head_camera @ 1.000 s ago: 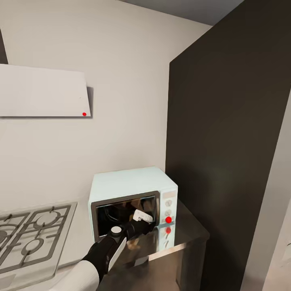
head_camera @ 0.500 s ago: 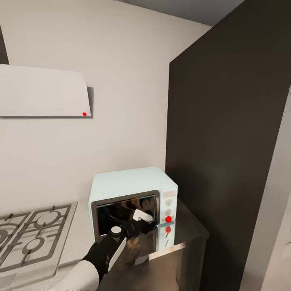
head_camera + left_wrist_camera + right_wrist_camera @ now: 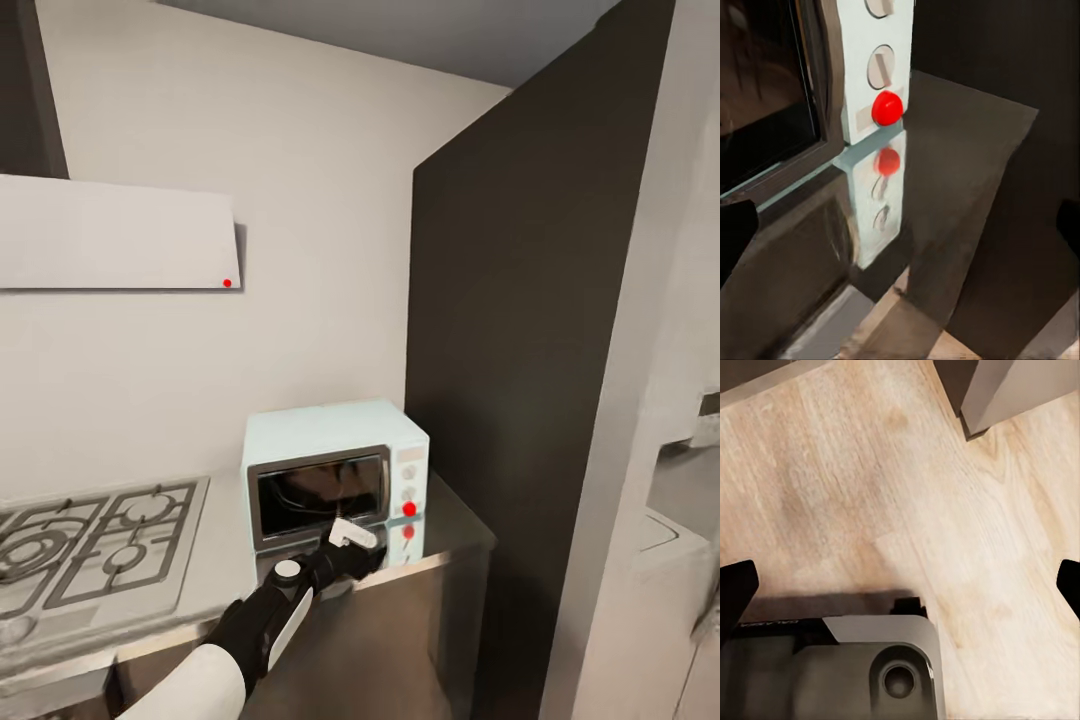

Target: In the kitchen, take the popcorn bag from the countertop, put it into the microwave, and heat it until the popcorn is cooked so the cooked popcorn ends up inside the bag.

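The mint-blue microwave stands on the steel countertop against the wall, its dark glass door shut and a red indicator light glowing beside the knobs. My left gripper hovers open just in front of the door's lower right corner. In the left wrist view the control panel and red light are close ahead, mirrored in the countertop. The popcorn bag is hidden; nothing can be made out behind the dark glass. My right gripper hangs open above the wood floor.
A gas hob with grey grates lies left of the microwave. A white hood panel hangs above it. A tall dark cabinet walls off the right side of the countertop. Pale units stand at the far right.
The camera has backed away and shifted, so the microwave looks smaller. My left gripper has drawn back from the door front to just before the counter edge.
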